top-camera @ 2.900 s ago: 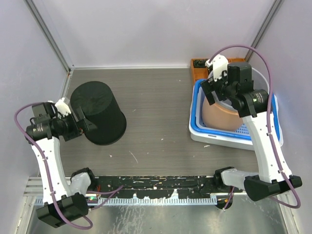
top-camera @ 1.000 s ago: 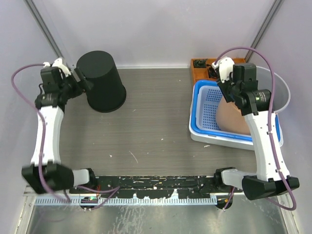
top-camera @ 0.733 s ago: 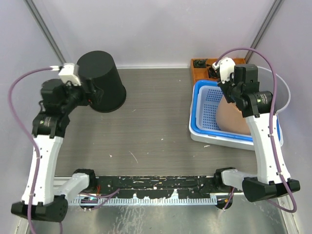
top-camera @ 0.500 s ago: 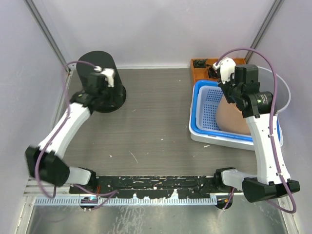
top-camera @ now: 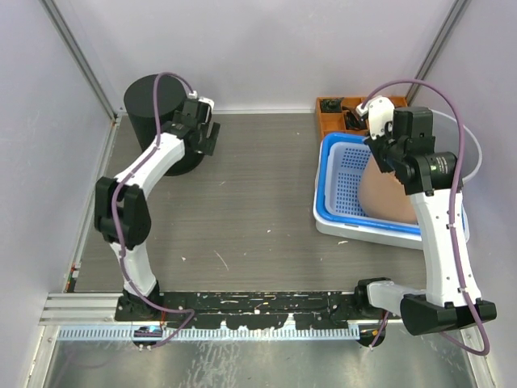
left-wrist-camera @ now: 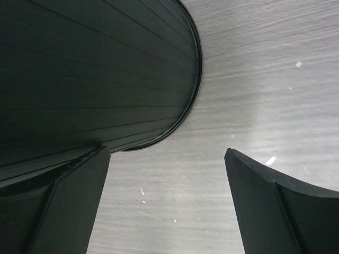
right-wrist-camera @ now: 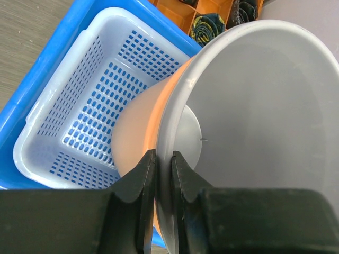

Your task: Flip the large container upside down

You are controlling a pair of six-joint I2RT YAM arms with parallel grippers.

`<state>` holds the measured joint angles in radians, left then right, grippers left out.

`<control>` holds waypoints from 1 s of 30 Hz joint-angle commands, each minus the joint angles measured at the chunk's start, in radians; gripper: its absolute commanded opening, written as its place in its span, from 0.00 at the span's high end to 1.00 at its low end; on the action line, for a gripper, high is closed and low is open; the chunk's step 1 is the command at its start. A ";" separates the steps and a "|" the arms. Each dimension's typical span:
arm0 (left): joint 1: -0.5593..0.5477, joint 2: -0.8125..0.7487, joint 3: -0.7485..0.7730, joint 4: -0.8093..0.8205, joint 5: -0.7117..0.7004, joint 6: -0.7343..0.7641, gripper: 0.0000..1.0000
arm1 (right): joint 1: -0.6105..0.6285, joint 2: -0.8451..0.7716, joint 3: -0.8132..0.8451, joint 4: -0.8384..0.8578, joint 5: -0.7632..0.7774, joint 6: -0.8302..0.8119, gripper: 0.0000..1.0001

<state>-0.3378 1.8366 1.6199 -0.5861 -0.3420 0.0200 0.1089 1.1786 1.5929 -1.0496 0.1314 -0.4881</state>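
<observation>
Left wrist view shows the left gripper with its two dark fingers spread wide and nothing between them; only the grey table is seen in the gap. The left finger stands just beside the lower wall of the black container, and it cannot be told if they touch. The container has its rim down on the table. In the top view the left gripper is at the right side of the black container, which stands with its closed base upward in the far left corner of the table. In the right wrist view the right gripper is closed on the rim of a tub that is grey inside, one finger on each side of the thin wall. The tub is peach-coloured on the outside and lies tilted in a white perforated basket, and the basket sits in a blue tray. Behind them is an orange organizer. From above, the right gripper hangs over the basket at the right side of the table.
</observation>
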 commanded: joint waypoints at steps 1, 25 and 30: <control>0.051 0.126 0.116 0.032 -0.111 0.058 0.07 | -0.004 -0.008 0.114 0.022 -0.025 -0.027 0.99; 0.260 0.230 0.321 -0.213 0.073 -0.092 0.07 | -0.003 0.043 0.355 0.021 0.068 -0.252 0.99; 0.259 0.208 0.295 -0.214 0.046 -0.080 0.07 | -0.003 0.066 0.466 0.009 0.144 -0.308 0.99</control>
<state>-0.0856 2.1273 1.9266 -0.7982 -0.2832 -0.0555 0.1081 1.2709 1.9141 -1.1858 0.1566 -0.6781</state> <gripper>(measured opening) 0.931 0.199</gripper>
